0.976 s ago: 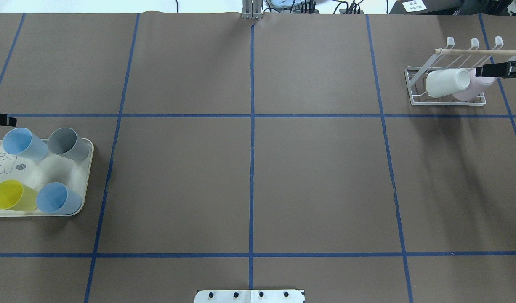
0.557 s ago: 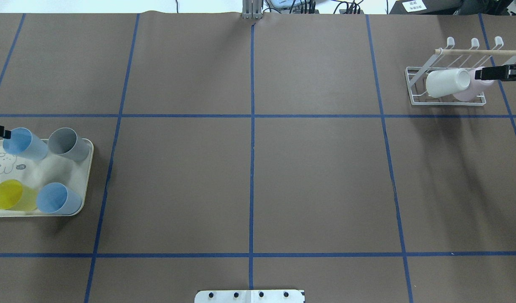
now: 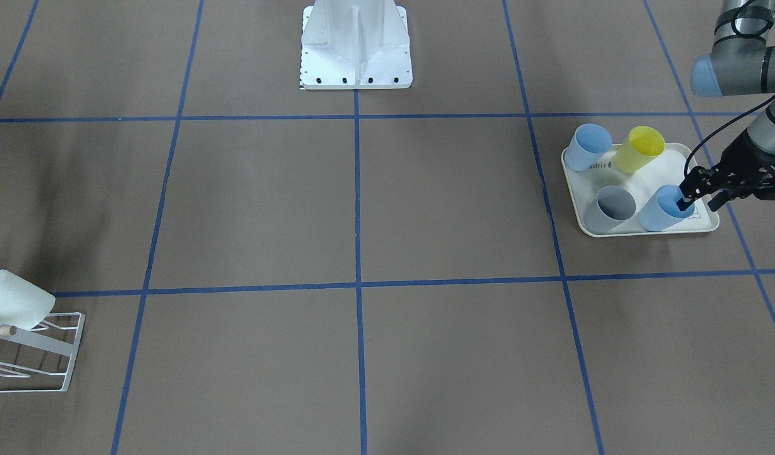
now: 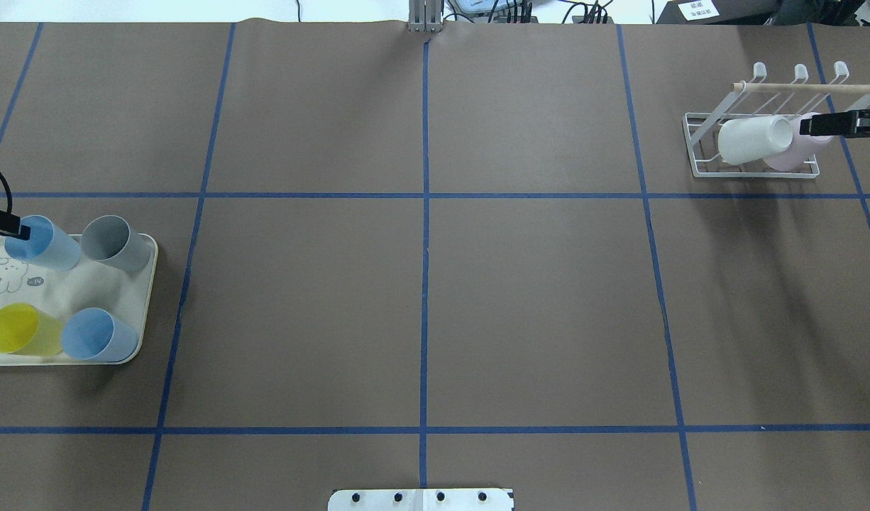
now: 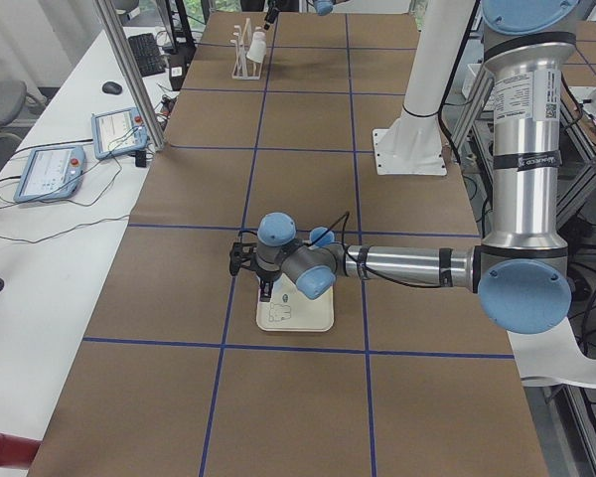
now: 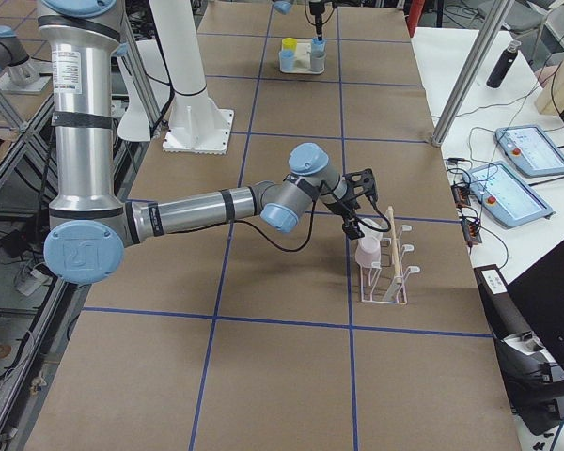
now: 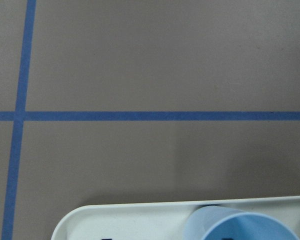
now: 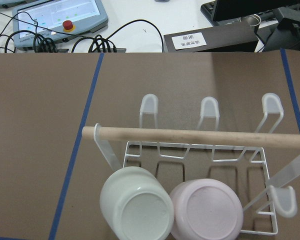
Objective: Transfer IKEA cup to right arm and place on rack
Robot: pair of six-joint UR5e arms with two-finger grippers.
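Several IKEA cups stand on a cream tray (image 4: 69, 287). My left gripper (image 3: 696, 201) is open at the light-blue cup (image 3: 660, 213) on the tray's far corner, with one finger inside its mouth and the other outside the rim. That cup (image 4: 43, 243) also fills the bottom of the left wrist view (image 7: 240, 227). My right gripper (image 4: 807, 126) hangs open over the rack (image 4: 697, 160), holding nothing. A white cup (image 8: 137, 210) and a pink cup (image 8: 205, 210) lie on the rack under its wooden dowel (image 8: 200, 136).
The tray (image 3: 659, 169) also carries a grey cup (image 4: 116, 243), a yellow cup (image 4: 20, 330) and another blue cup (image 4: 98, 335). The robot's white base plate (image 4: 421, 499) sits at the near edge. Blue tape lines grid the brown table.
My left gripper has come down from beyond the tray onto the rim of the far blue cup. The right gripper has drifted slightly at the rack.
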